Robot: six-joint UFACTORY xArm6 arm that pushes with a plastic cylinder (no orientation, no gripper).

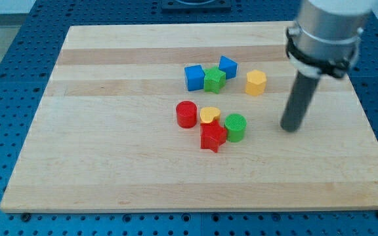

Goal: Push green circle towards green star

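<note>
The green circle point(235, 127) stands near the middle of the wooden board point(110, 157), touching the red star point(212, 137) on its left and just below right of the yellow heart point(209, 115). The green star point(214, 79) sits higher up, wedged between two blue blocks. My moving tip point(291, 128) is low over the board to the right of the green circle, at about the same height in the view, with a clear gap between them.
A blue cube point(194, 77) is left of the green star and a blue block point(228, 66) is at its upper right. A yellow hexagon point(256, 82) lies right of them. A red cylinder point(186, 114) is left of the yellow heart.
</note>
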